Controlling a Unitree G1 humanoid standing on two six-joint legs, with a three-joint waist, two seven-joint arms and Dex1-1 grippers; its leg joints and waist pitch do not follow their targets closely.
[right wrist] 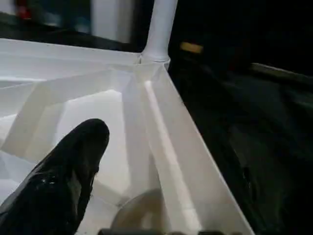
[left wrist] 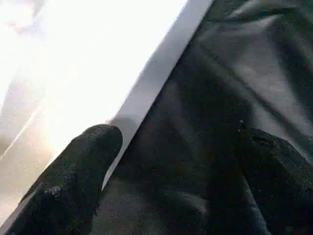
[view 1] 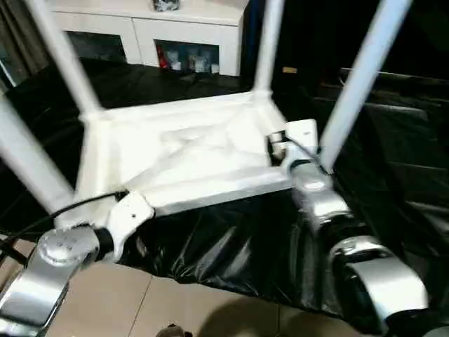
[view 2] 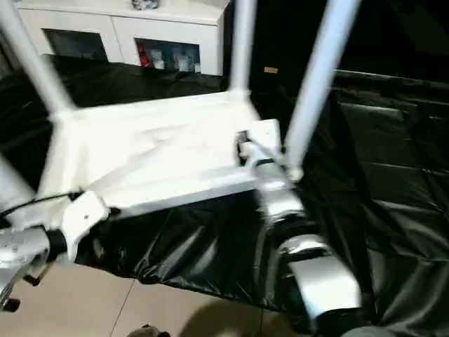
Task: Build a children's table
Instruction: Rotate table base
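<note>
— How are the arms held?
— Both silver forearms are stretched forward, the left low, the right raised further ahead.
— And the hands?
— The left hand point(left wrist: 171, 161) is spread wide; the right hand point(view 1: 284, 144) is likewise held open.

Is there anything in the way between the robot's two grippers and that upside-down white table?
Nothing visible. The tabletop lies underside up on black sheeting with its legs standing up. The left gripper is open at the near rim, one finger over it. The right gripper is open at the right rim.
</note>
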